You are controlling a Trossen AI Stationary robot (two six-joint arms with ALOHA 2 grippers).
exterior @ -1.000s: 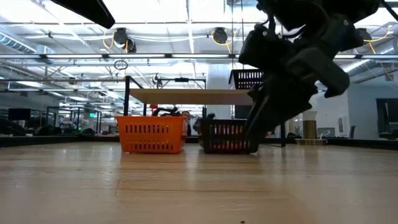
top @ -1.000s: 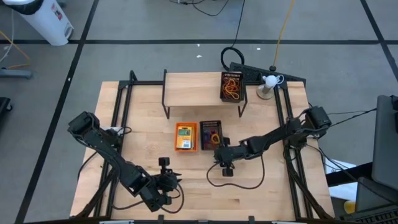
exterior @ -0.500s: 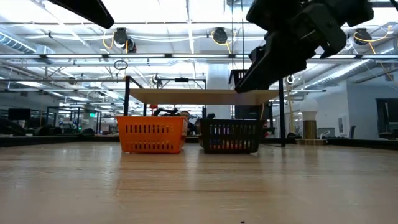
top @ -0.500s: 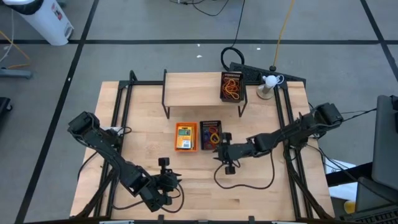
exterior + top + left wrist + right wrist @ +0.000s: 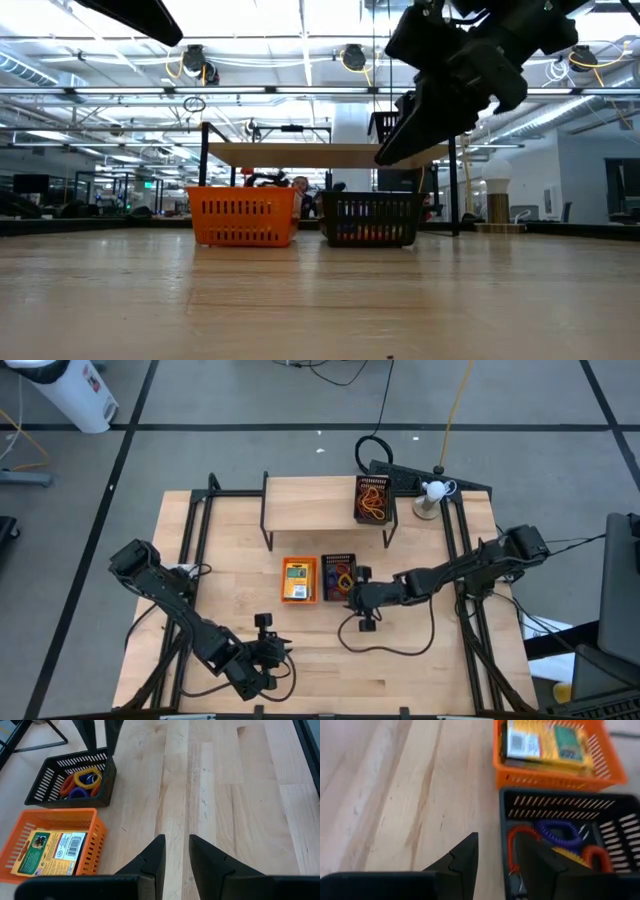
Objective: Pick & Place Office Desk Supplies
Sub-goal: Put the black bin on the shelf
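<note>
The right gripper (image 5: 352,592) hangs just above the near edge of the black tray (image 5: 338,573), its fingers (image 5: 462,857) a narrow gap apart and holding nothing. In that tray lie red, purple and yellow bands (image 5: 559,832). The orange tray (image 5: 298,580) stands touching it, or nearly so, with a crayon box (image 5: 50,852) inside. A second black tray (image 5: 374,499) with bands sits on the shelf (image 5: 310,508). The left gripper (image 5: 283,650) waits at the front of the table (image 5: 450,670), jaws narrowly apart and empty.
</note>
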